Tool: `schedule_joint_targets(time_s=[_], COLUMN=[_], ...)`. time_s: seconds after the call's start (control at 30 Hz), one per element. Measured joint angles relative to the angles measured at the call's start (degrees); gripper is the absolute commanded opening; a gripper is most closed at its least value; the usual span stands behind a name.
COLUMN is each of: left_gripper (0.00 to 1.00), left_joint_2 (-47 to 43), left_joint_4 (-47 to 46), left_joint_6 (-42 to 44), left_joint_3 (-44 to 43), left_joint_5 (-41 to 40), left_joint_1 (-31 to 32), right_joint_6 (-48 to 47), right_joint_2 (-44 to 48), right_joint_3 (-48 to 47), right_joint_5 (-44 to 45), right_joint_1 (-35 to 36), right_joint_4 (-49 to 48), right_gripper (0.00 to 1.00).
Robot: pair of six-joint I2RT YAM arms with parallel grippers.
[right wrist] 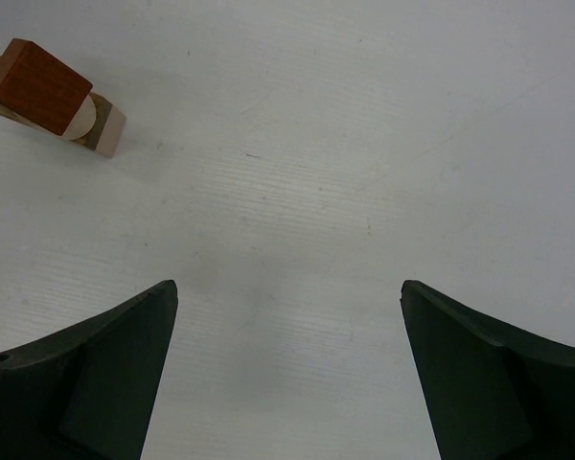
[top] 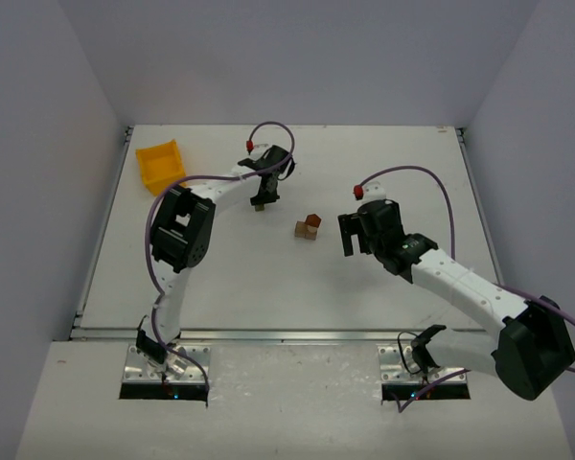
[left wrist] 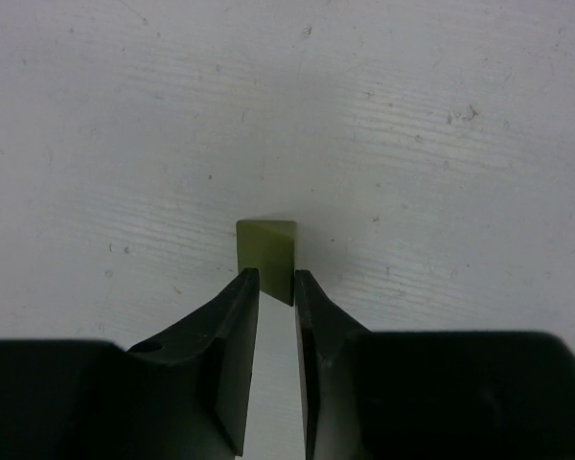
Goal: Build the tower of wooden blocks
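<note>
The small wood block tower (top: pixel 309 228) stands mid-table: a dark red block (right wrist: pixel 40 84) rests on tan pieces (right wrist: pixel 105 129). My left gripper (top: pixel 261 199) is to the tower's left and a little farther back. Its jaws are closing, nearly shut, just above an olive-green wedge block (left wrist: pixel 266 251), which shows past the fingertips (left wrist: pixel 245 287) on the white table. My right gripper (top: pixel 349 240) is to the right of the tower, apart from it. In the right wrist view this gripper (right wrist: pixel 287 297) is wide open and empty, with the tower at the upper left.
A yellow plastic bin (top: pixel 160 165) sits at the back left of the table. White walls enclose the table (top: pixel 268 287) on the left, back and right. Purple cables loop over both arms.
</note>
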State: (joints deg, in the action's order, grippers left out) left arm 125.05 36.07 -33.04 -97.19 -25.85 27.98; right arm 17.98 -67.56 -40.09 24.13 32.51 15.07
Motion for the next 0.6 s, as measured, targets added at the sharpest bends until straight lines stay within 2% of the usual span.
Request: schedule_joint_targets(time_s=[0.2, 0.37, 0.6], left_gripper=[0.18, 0.00, 0.00], left_joint_2=[0.93, 1.82, 1.82], left_joint_4=[0.13, 0.20, 0.05], left_joint_6=[-0.02, 0.09, 0.26], left_joint_3=[-0.29, -0.96, -1.34], left_joint_5=[-0.21, -0.95, -0.95], left_joint_1=[0.07, 0.09, 0.09], right_joint_6=[0.02, 0.04, 0.04], right_joint_2=[1.27, 2.25, 2.47], right_joint_3=[0.36, 0.71, 1.02], right_joint_5=[0.17, 0.38, 0.32], right_joint_1=[-0.02, 0.00, 0.00], right_joint_4=[0.02, 0.00, 0.02], right_gripper=[0.99, 0.99, 0.99])
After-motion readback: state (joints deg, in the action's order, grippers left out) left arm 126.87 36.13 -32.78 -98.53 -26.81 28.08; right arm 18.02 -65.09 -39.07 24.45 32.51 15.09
